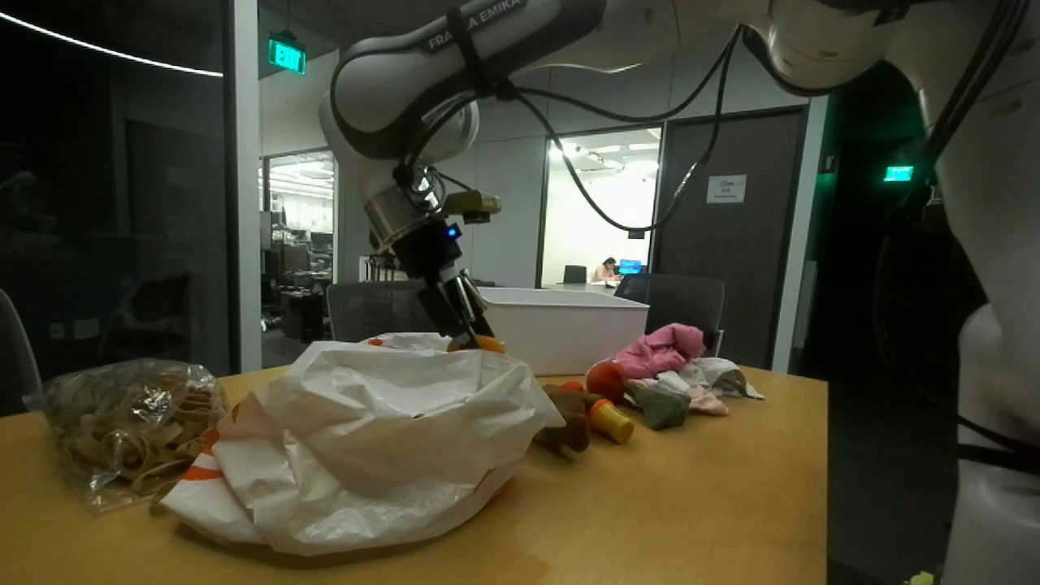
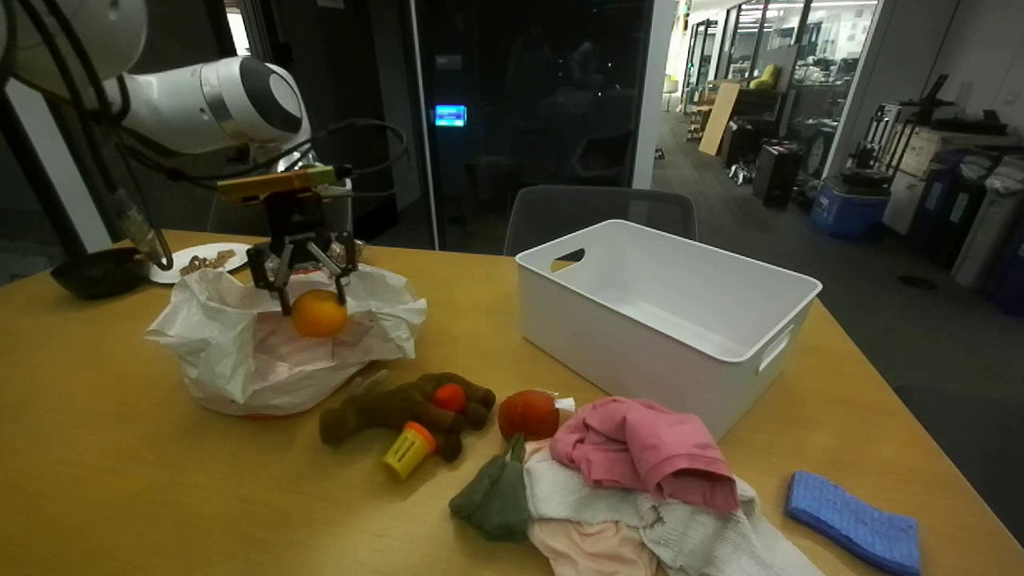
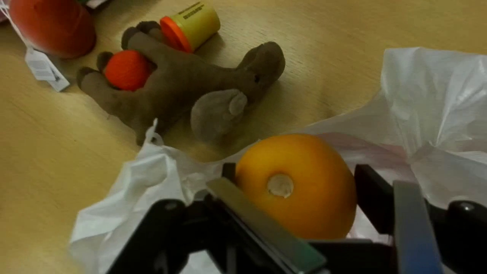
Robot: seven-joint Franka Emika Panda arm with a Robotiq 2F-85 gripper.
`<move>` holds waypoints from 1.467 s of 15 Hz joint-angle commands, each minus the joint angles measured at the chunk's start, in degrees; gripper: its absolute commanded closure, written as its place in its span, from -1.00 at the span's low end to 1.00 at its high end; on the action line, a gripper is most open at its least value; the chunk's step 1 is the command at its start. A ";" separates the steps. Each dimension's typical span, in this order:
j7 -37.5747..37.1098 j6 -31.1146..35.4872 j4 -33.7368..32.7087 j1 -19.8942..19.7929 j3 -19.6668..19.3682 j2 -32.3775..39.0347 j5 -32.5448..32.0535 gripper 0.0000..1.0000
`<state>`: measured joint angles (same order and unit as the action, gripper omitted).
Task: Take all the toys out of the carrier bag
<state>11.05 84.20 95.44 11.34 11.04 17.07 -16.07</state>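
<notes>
The white carrier bag (image 1: pixel 366 455) lies crumpled on the table with its mouth open upward; it also shows in an exterior view (image 2: pixel 232 352) and the wrist view (image 3: pixel 430 99). My gripper (image 2: pixel 315 304) is shut on an orange (image 2: pixel 320 320) and holds it at the bag's mouth. In the wrist view the orange (image 3: pixel 304 190) sits between both fingers. Beside the bag lie a brown plush animal (image 2: pixel 392 410), a small red ball (image 2: pixel 450 397), a yellow tub with orange lid (image 2: pixel 406 453) and a red round toy with a white tag (image 2: pixel 528 414). The bag's inside is mostly hidden.
A white box (image 2: pixel 616 344) stands beyond the toys. A pink cloth (image 2: pixel 640 452), white cloths and a green item (image 2: pixel 496 496) lie before it. A blue cloth (image 2: pixel 852 520) lies near the edge. A clear bag of brown pieces (image 1: pixel 134 431), a plate (image 2: pixel 168 276) and a black bowl (image 2: pixel 100 274) flank the bag.
</notes>
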 commanded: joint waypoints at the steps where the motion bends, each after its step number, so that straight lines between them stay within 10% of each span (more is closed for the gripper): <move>1: -4.92 -1.11 0.52 -0.56 -1.57 -4.82 0.42 -0.05; 19: -36.74 -0.67 4.22 -9.21 -14.38 2.65 -0.68 -0.05; 20: -37.42 -0.23 4.37 -9.17 -14.51 2.88 -0.47 -0.89; 22: -38.29 0.89 4.65 -8.96 -14.55 2.74 -0.37 -1.00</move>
<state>-25.17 83.76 100.21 2.00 -3.21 20.35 -17.29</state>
